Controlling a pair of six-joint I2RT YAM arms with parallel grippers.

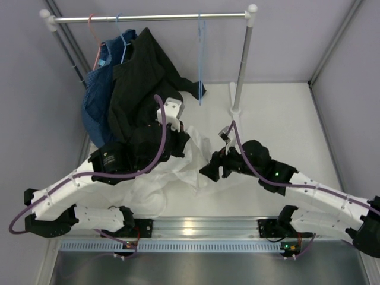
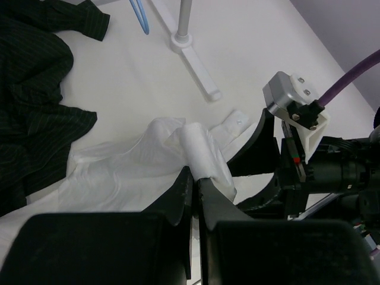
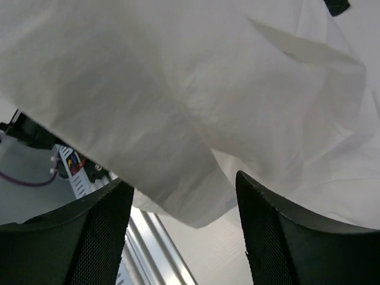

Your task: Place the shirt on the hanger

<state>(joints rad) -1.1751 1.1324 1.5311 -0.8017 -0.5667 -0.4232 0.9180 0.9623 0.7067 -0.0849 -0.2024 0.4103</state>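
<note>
White tabletop [image 2: 249, 53], thin wrinkled shirt [image 2: 119, 178], fold pinched by left hand [image 2: 195, 173]

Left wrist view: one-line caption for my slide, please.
Left hand shut on a raised fold of the shirt, the black garment beside it hanging from the rail.

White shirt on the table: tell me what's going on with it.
The left gripper is shut on a bunched fold of the white shirt, and the rest of the shirt lies crumpled on the table. The right gripper is at the shirt's edge with its jaws apart. The cloth is right in front of them, but nothing is gripped yet. The light-blue hanger hangs bare on the rail, apart from the black garment and the denim garment. The shirt is not on the hanger yet.
</note>
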